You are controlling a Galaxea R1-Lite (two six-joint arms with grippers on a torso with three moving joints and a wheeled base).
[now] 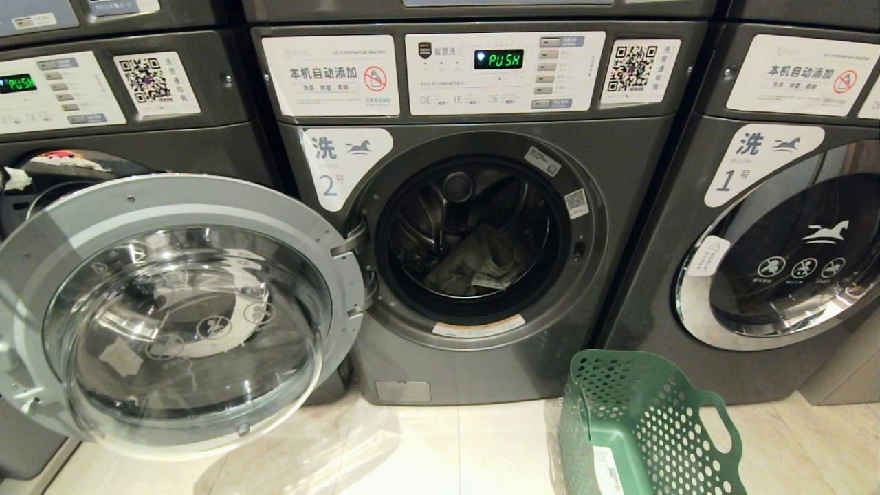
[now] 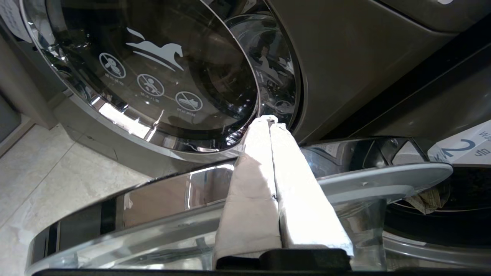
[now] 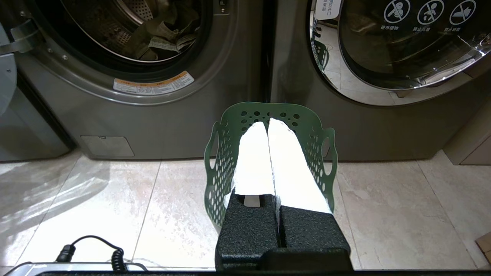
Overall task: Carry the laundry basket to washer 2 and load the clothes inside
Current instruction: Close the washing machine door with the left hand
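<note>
1. The door [image 1: 179, 313] of washer 2 [image 1: 481, 234] stands swung wide to the left: a grey ring around a bulging clear glass bowl, hard and slick. In the left wrist view the left gripper [image 2: 271, 119] lies across the door's rim [image 2: 383, 180], its white-wrapped fingers pressed together on nothing. Judging from this, a closed gripper pushing on so smooth a curve could slide off, or shove the door crookedly against its hinge [image 1: 350, 240].

2. Inside the drum [image 1: 474, 227], ribbed perforated steel, the clothes [image 1: 481, 265] lie as a crumpled olive heap low at the front. Soft cloth near the lip might be pinched in the seal if the door closes.

3. The basket [image 1: 639, 426], green perforated plastic with cut-out handles, stands on the pale glossy tiles [image 1: 412, 447] just before the gap between washer 2 and washer 1 [image 1: 777, 240]; it looks empty. Light as it is, a passing arm could tip it.

4. The right gripper [image 3: 268, 124] hangs above the basket, fingers together, empty.
</note>
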